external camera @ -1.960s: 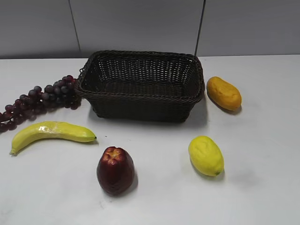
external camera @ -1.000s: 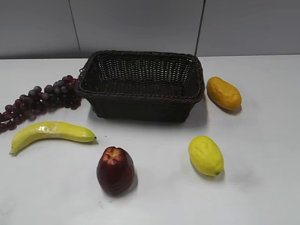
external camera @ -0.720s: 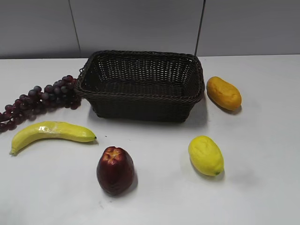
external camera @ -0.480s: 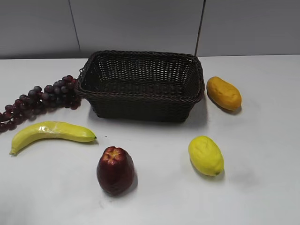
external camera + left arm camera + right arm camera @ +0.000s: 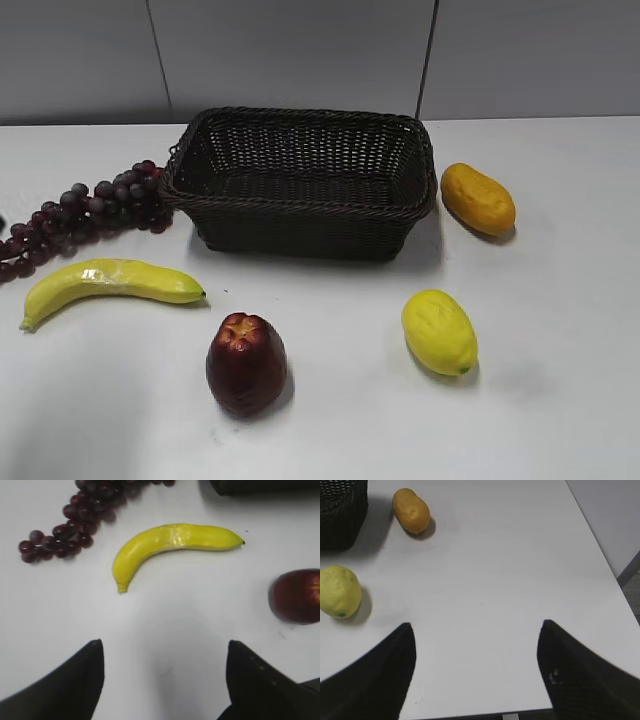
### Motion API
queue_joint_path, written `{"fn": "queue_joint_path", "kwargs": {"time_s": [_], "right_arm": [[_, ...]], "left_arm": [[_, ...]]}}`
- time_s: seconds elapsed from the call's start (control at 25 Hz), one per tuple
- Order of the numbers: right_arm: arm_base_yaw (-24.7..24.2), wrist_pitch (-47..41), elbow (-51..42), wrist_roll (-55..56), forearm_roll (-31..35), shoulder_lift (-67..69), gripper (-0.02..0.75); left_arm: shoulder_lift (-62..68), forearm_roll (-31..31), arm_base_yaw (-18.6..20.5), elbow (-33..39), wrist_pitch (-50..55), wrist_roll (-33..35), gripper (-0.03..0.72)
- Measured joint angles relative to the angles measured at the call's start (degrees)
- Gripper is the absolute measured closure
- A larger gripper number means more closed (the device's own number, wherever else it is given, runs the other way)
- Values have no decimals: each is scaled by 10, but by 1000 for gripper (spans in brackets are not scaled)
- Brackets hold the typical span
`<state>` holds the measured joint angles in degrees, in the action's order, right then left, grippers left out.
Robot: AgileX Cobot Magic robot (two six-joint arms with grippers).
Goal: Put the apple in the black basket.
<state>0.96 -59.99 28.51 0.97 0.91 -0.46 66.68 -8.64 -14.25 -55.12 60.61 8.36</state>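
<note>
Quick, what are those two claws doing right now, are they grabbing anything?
Left gripper: open, holding nothing, above the table near the banana.
Right gripper: open, holding nothing, over bare table.

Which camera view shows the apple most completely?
The exterior view: the apple stands whole on the table, dimpled top visible. The left wrist view cuts it at the right edge. The right wrist view does not show it.

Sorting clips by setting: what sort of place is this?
Probably a lab test bench, not a kitchen: a bare white table, a plain grey panelled wall, and fruit laid out around a black basket.
</note>
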Motion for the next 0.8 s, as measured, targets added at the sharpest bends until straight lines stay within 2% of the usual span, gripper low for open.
{"fn": "queue_joint_path", "kwargs": {"time_s": [0.24, 0.44, 0.6, 0.8], "right_arm": [[0, 0, 0, 0, 0, 0, 164], [0, 0, 0, 0, 0, 0, 164], [0, 0, 0, 0, 0, 0, 164], [0, 0, 0, 0, 0, 0, 164]], "left_arm": [[108, 19, -138, -11, -36, -46, 130], [202, 53, -224, -58, -43, -80, 130], [259, 69, -265, -75, -69, -105, 130], [297, 70, -292, -82, -102, -116, 130]]}}
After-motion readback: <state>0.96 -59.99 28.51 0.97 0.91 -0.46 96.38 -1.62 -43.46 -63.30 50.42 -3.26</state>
